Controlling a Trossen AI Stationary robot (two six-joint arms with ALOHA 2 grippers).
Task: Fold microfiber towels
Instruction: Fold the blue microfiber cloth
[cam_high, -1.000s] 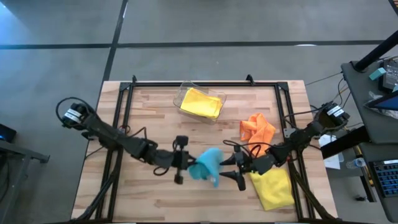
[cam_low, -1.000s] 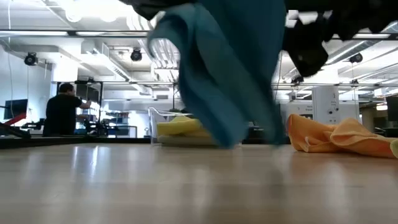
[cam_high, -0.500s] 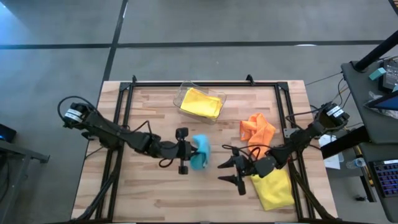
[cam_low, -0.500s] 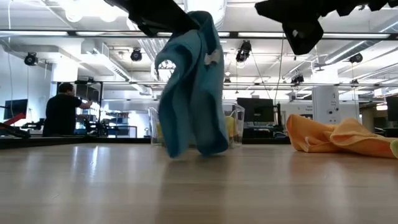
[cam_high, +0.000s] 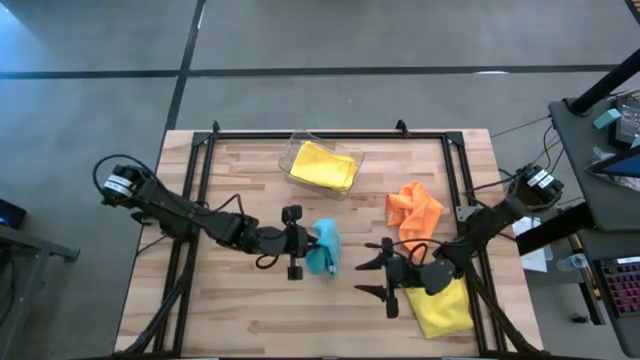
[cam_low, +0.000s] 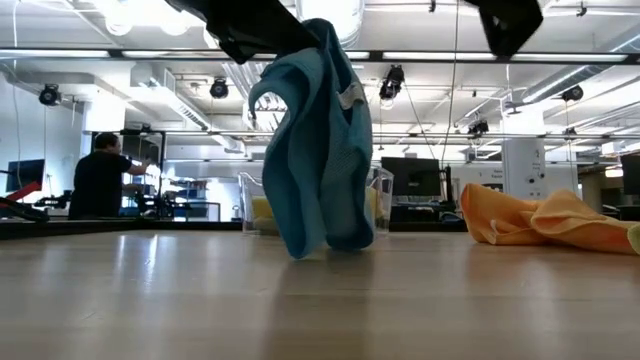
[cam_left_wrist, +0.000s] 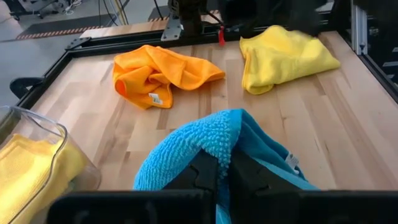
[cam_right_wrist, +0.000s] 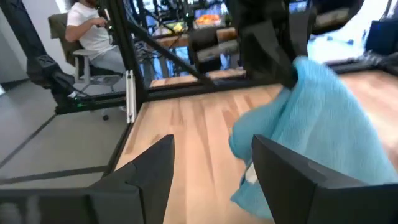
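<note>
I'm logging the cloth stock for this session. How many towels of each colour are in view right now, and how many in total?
Yellow towels: 2, one in the clear bin, one on the table by the right arm
Orange towel: 1
Light blue towel: 1, held up by the left end effector
Total: 4

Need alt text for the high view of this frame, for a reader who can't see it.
The left gripper holds a bunched blue towel at the table's centre, while the right gripper hangs open beside it. A yellow towel fills a clear bin; an orange towel and another yellow towel lie to the right.
</note>
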